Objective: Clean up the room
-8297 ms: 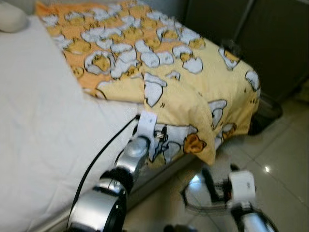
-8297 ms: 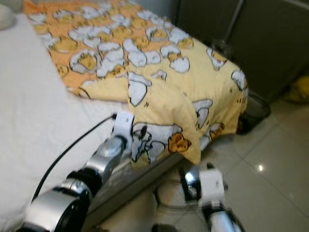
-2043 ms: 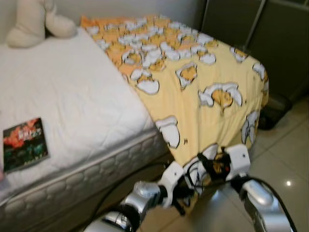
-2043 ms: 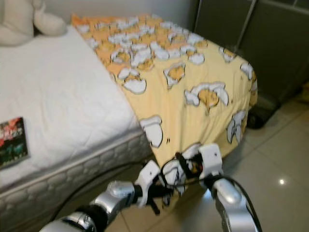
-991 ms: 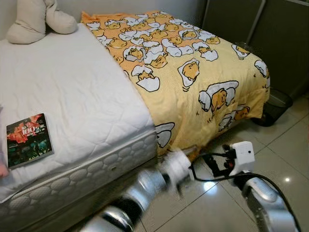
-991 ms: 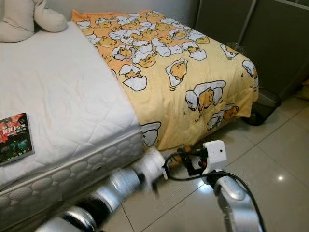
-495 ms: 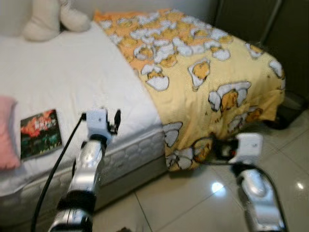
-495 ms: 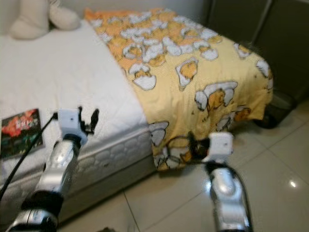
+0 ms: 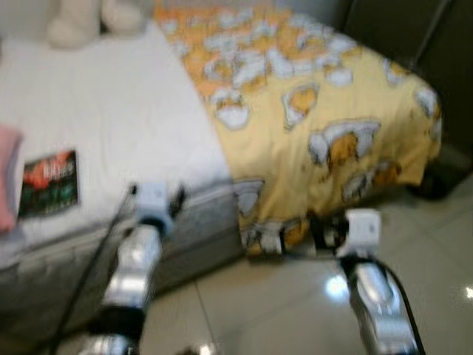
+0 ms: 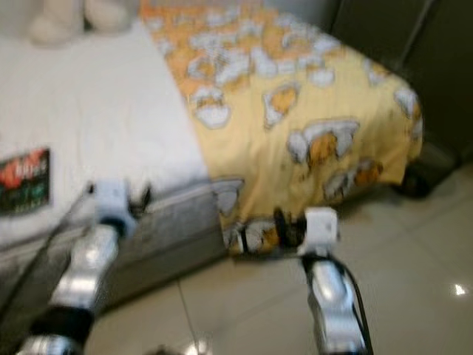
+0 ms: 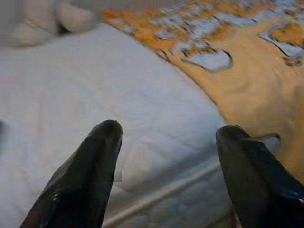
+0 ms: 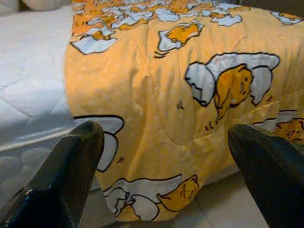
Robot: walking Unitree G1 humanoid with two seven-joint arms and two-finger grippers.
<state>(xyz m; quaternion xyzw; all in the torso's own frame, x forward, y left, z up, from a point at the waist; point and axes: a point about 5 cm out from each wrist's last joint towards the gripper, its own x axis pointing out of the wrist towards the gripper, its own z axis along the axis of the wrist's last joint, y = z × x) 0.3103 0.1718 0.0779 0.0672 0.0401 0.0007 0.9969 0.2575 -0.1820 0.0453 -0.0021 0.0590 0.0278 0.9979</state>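
The yellow quilt printed with egg-yolk cartoons drapes smoothly over the white mattress toward two o'clock. Left gripper and right gripper gape wide, empty.

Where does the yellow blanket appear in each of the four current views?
Left eye view: yellow blanket covers the upper right.
Right eye view: same, upper centre-right.
Left wrist view: beyond the left claw, far side.
Right wrist view: directly ahead of the right claw.
Shared landmark: white mattress alongside.
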